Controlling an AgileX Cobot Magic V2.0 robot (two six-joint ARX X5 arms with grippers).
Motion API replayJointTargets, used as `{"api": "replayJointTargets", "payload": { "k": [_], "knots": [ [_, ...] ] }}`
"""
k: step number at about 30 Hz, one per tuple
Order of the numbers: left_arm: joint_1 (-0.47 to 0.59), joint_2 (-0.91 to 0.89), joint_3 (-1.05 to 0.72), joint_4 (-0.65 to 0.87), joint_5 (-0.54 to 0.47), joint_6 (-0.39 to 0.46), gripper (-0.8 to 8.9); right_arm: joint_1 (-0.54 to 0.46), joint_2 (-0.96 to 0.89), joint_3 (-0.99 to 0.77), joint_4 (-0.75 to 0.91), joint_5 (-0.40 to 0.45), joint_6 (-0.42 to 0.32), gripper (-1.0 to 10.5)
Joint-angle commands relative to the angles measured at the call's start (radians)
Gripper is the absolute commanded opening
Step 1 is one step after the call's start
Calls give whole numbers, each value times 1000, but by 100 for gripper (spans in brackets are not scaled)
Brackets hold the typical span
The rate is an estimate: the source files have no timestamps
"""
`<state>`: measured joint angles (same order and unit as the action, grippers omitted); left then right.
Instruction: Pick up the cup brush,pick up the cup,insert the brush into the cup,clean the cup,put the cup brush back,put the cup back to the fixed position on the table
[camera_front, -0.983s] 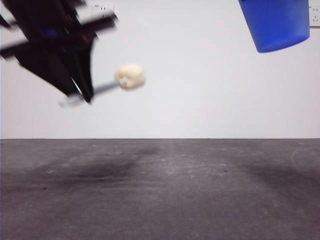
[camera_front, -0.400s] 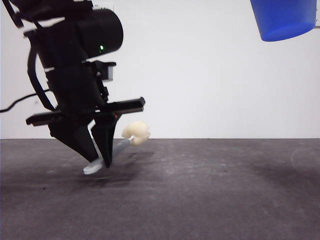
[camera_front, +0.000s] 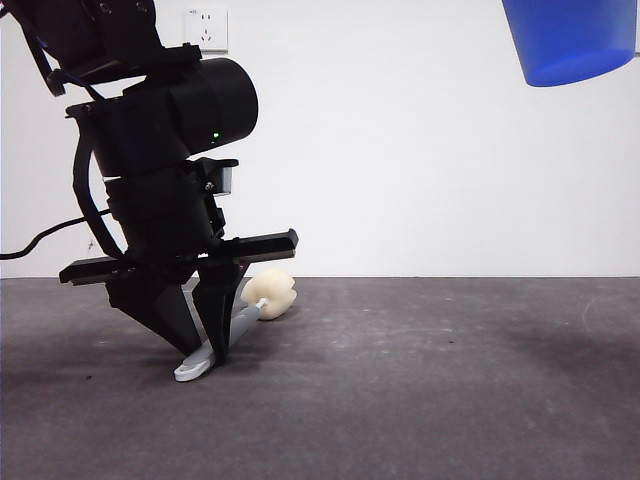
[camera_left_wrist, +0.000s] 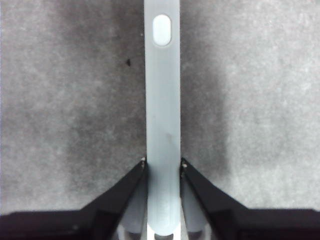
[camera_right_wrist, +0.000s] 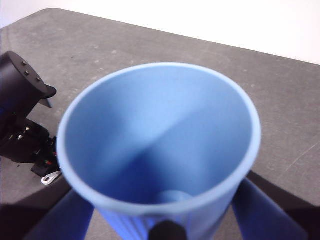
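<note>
Since half a second ago the left gripper (camera_front: 205, 345) has sunk a little lower, and the cup brush (camera_front: 235, 325) with it: the handle's white tip now meets the table (camera_front: 420, 400) near its left side, and the sponge head (camera_front: 269, 293) has dropped to the surface instead of hanging just above it. A second ago the brush was high in the air. The cup (camera_front: 570, 40) has hardly moved, held well above the table at the front view's upper right corner, base down.

The left wrist view (camera_left_wrist: 162, 170) shows what the front view cannot: both jaws pressed against the grey handle (camera_left_wrist: 161, 115), one on each side, pinching it, with the handle's white oval inset toward the far end. The sponge head is out of that picture.

The right wrist view looks straight into the cup's (camera_right_wrist: 160, 145) open mouth, and shows the right gripper (camera_right_wrist: 165, 220) clasping its ribbed wall from both sides, with the left arm (camera_right_wrist: 22, 120) low on the table beyond.
</note>
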<state>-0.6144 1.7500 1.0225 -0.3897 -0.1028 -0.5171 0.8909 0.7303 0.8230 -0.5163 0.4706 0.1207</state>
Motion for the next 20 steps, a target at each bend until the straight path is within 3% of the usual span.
{"api": "replayJointTargets", "payload": {
  "k": [1, 3, 8, 18, 20],
  "knots": [
    [-2, 19, -10, 9, -1, -27, -1, 1, -2, 5, 10, -1, 14, -12],
    [-2, 19, -10, 10, 5, -41, 41, 1, -2, 5, 10, -1, 19, -12],
    [-2, 19, -10, -21, 31, -39, 391, 0, 17, 5, 11, -1, 21, -12],
    [-2, -56, -8, -72, 34, 8, 409, -28, 141, -42, 193, -3, 21, -13],
    [-2, -91, -8, -84, 35, 25, 409, -62, 173, -76, 261, -42, 21, -12]
  ]
}}
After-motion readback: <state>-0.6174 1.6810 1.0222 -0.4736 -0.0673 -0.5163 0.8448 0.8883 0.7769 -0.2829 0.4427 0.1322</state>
